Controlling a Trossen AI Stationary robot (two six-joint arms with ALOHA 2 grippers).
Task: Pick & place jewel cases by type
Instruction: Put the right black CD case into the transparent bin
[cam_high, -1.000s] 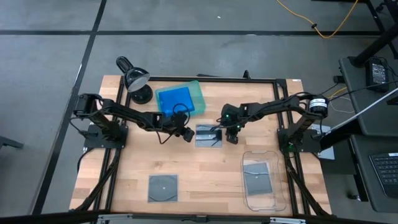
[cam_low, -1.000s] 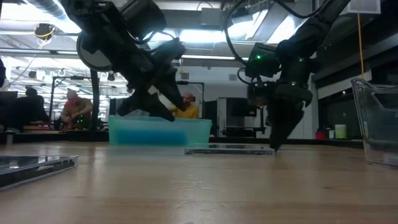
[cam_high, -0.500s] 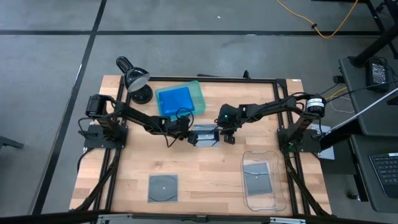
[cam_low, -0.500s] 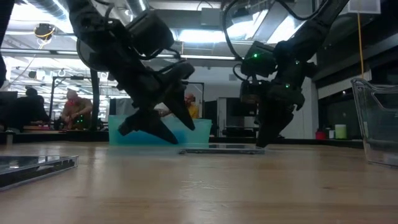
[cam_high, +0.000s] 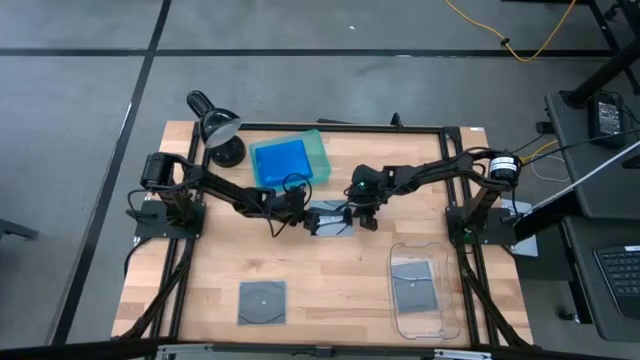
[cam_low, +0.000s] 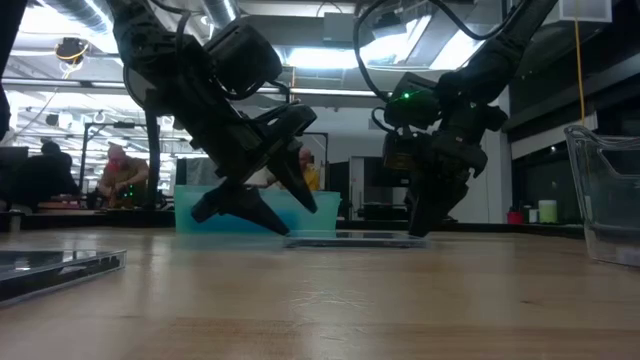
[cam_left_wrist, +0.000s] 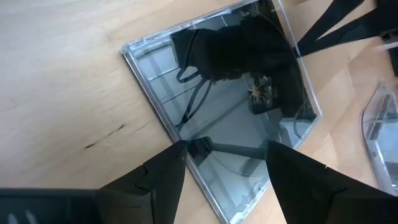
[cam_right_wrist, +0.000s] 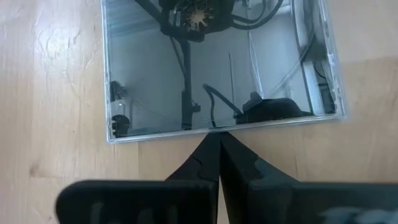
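Note:
A grey-clear square jewel case (cam_high: 330, 220) lies flat on the table's middle, and its lid mirrors the arms. My left gripper (cam_high: 308, 222) is open at the case's left side, with its two fingers straddling the near left corner (cam_left_wrist: 177, 146). My right gripper (cam_high: 353, 214) is shut at the case's right edge. Blue cases (cam_high: 280, 160) lie stacked in the green tray (cam_high: 318, 150). A second grey case (cam_high: 262, 302) rests near the table's near edge. A third (cam_high: 413, 285) lies in the clear tray (cam_high: 440, 322). My left gripper has open fingers (cam_left_wrist: 168, 171) low over the case's left corner; I cannot tell whether they touch it. My right gripper sets its shut fingertips (cam_right_wrist: 208, 152) against the middle of the case's right edge (cam_right_wrist: 217, 127), slanting down from the table's right. The case lies flat on the wood.
A black desk lamp (cam_high: 220, 130) stands at the far left corner beside the green tray. In the low view the clear tray's wall (cam_low: 605, 200) rises on the right and the near grey case (cam_low: 55, 265) lies in front. People sit in the room behind.
My right gripper has moved toward the table's left with its fingers shut, and the case has slid a little to the left along the table ahead of it. My left gripper has come right and down toward the case's left side.

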